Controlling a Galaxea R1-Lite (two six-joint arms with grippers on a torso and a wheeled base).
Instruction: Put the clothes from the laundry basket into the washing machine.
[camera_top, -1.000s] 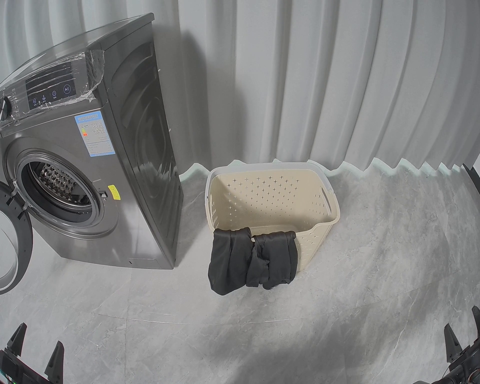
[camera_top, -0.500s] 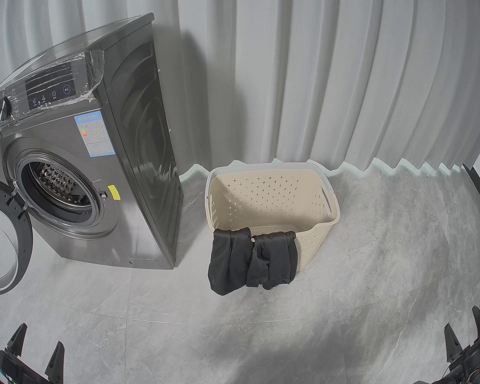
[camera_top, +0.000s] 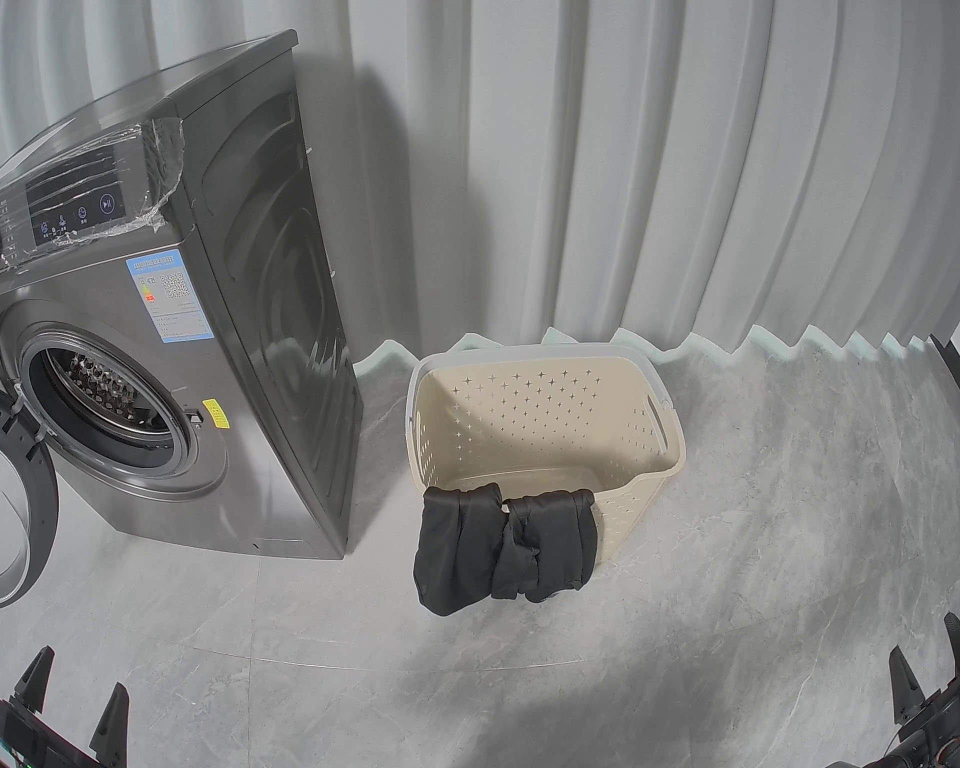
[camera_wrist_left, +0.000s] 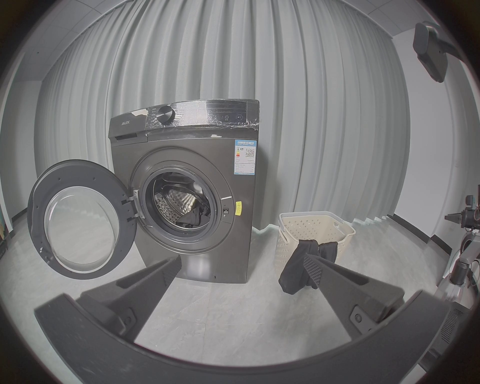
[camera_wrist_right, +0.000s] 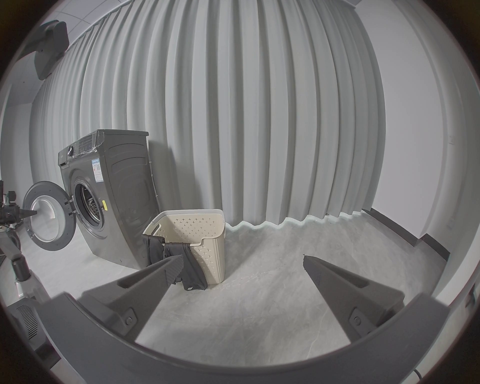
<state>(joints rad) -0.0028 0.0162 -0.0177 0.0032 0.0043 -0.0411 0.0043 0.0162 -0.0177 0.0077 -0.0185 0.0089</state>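
Black crumpled clothes (camera_top: 505, 545): draped over the near rim of the cream perforated plastic laundry basket (camera_top: 650, 395), not yet lifted. To its left, grey front-loading washing machine (camera_top: 250, 300), round door (camera_top: 25, 530) swung open. Left hand (camera_top: 78, 672) and right hand (camera_top: 922, 640) near, both spread, holding nothing. In the left wrist view, a dark shape (camera_wrist_left: 192, 217) in the drum, possibly a garment already loaded; from the head view, only bare metal there.

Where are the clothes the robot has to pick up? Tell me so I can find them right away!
Find the big grey washing machine. Beside it stands a cream laundry basket with little holes. The clothes are the bunched black cloth hanging over the basket's front rim, the only dark, soft thing there.
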